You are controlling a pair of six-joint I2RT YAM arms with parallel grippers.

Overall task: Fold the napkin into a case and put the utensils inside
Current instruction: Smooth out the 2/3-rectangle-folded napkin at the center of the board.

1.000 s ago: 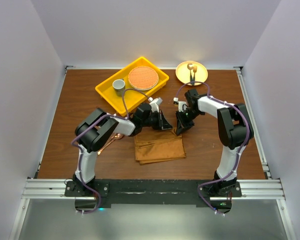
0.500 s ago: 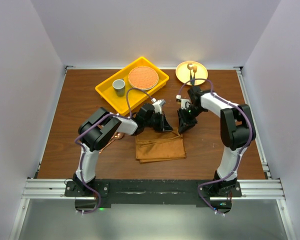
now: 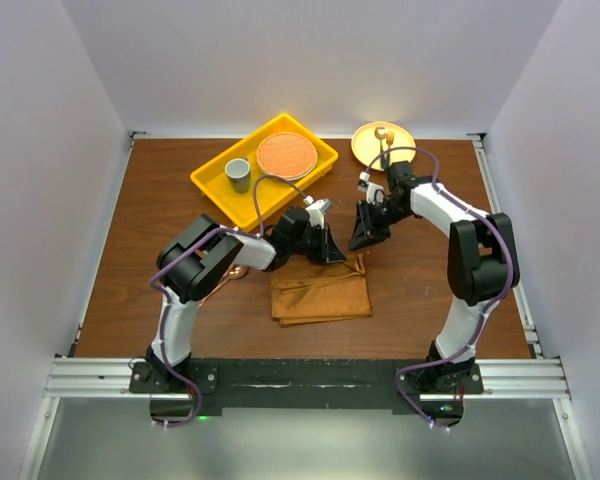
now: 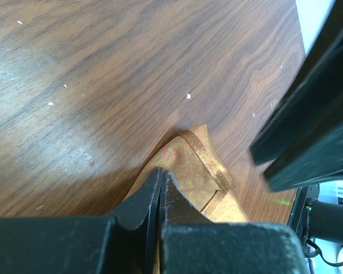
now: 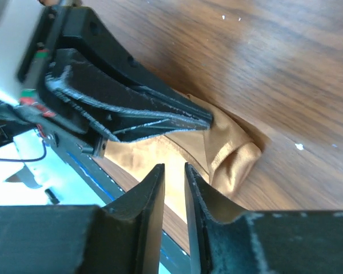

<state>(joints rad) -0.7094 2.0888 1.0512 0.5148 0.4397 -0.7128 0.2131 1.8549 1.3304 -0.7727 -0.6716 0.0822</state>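
Note:
The rust-brown napkin (image 3: 320,293) lies folded into an oblong on the table between the arms. My left gripper (image 3: 332,252) is low at its far edge, shut on a raised corner of the cloth (image 4: 186,165). In the right wrist view the left fingers (image 5: 148,117) pinch that bunched corner (image 5: 234,154). My right gripper (image 3: 360,238) hovers just beyond the napkin's far right corner, jaws slightly apart with nothing between them (image 5: 173,166). The copper spoon (image 3: 236,272) lies left of the napkin, mostly hidden under my left arm.
A yellow tray (image 3: 223,185) at the back holds a grey cup (image 3: 238,174) and an orange round plate (image 3: 285,155). A yellow plate (image 3: 398,152) at the back right carries a dark-handled, gold-tipped utensil (image 3: 383,140). White walls enclose the table.
My right gripper has let go of the napkin's far right corner and lifted back toward the yellow plate. My left gripper has stayed shut on the napkin's far edge.

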